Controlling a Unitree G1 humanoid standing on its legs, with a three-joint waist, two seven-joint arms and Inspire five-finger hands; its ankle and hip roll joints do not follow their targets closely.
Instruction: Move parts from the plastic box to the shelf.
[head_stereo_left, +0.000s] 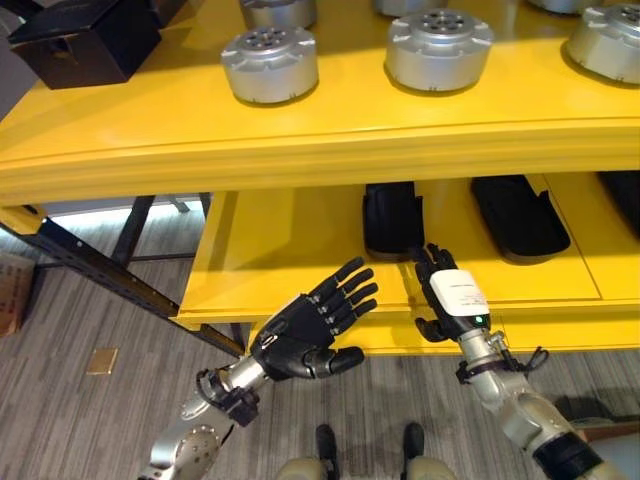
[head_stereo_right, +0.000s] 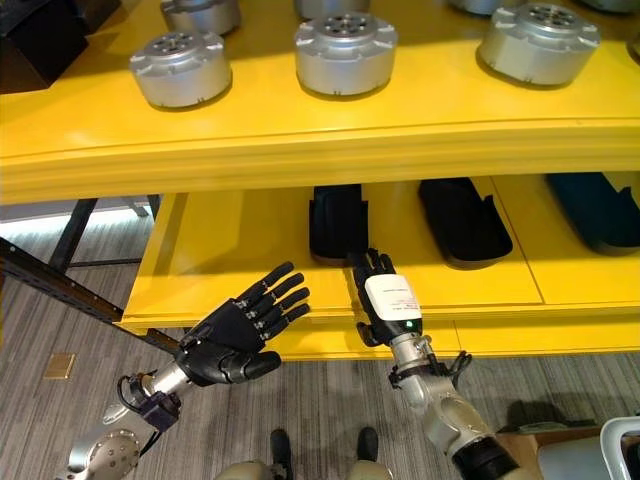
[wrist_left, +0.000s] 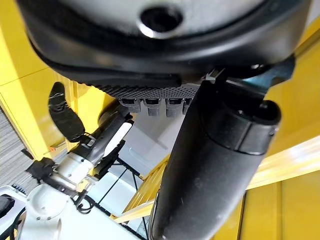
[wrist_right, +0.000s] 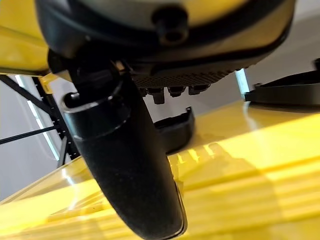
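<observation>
The lower shelf (head_stereo_left: 300, 250) serves as the reference. Nearest the robot, the left hand (head_stereo_left: 305, 335) hangs in the air just off this shelf's front edge, over the grey plank floor (head_stereo_left: 90, 400). Its palm is turned up, its fingers are straight and spread apart, and it holds nothing. Open space lies around it on all sides.

The right hand (head_stereo_right: 385, 295) lies across the same front edge, further along to the robot's right. Its fingers are extended and close together, and its fingertips reach in toward a black moulded part (head_stereo_right: 337, 222). Whether they touch the part cannot be told. In the right wrist view the hand sits just above the yellow surface, with the part's raised rim beyond it.

On the lower shelf, three dark moulded parts lie in a row: the one ahead of the right hand, a second (head_stereo_right: 463, 220) to its right, and a third (head_stereo_right: 598, 210) at the far right. Bare yellow surface separates them, and the section to the left of the row is unoccupied.

The upper shelf (head_stereo_left: 300, 150) overhangs the lower shelf, limiting headroom. On it stand round silver metal parts (head_stereo_left: 270, 62) with notched rims and hole patterns on top, spaced apart, and a black box (head_stereo_left: 85, 40) at the left.
</observation>
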